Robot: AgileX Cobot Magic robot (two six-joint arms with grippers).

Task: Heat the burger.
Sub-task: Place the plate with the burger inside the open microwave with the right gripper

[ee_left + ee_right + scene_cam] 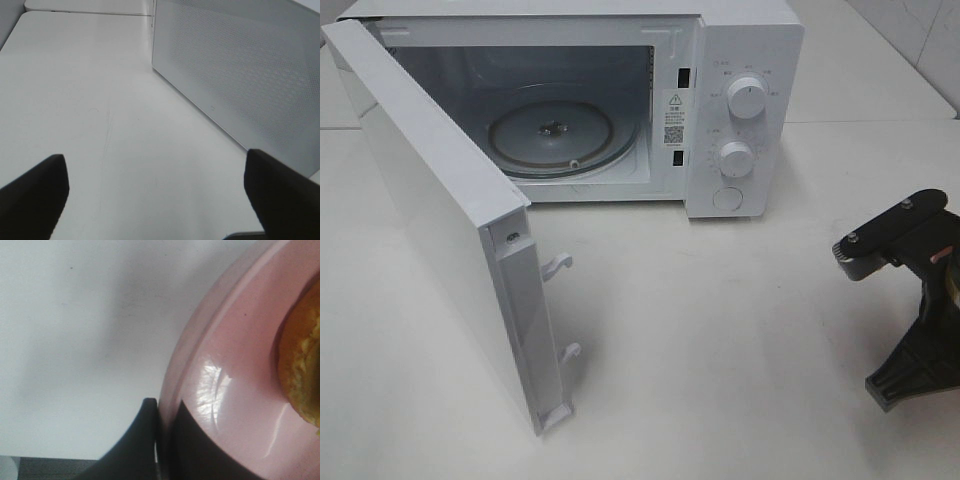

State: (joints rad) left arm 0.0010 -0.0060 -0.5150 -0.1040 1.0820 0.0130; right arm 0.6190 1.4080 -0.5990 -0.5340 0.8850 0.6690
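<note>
White door [430,230] first: it stands swung wide toward the front left corner of the worktop [720,330], leaving the microwave [740,60] at the back edge open, its glass turntable [550,135] bare. The left pincer [155,167] hangs over bare worktop beside a perforated white panel, jaws spread wide and holding nothing.

At the right edge of the worktop, the right pincer [162,410] is clamped on the rim of the pink plate [225,405], one finger above the lip and one below. The burger [302,370] sits on that plate, well in from the pinched rim. Only a slice of its golden bun shows in the right wrist view, and the high view does not show it at all. The plate is lifted off the worktop.

The burger looks soft and loosely stacked; squeezed directly, it would likely squash or shed its layers. The plate is stiff but glossy — probably slick. So the rim is the sensible hold, though gripped at one edge the load may sag or tip; keeping it level matters.
</note>
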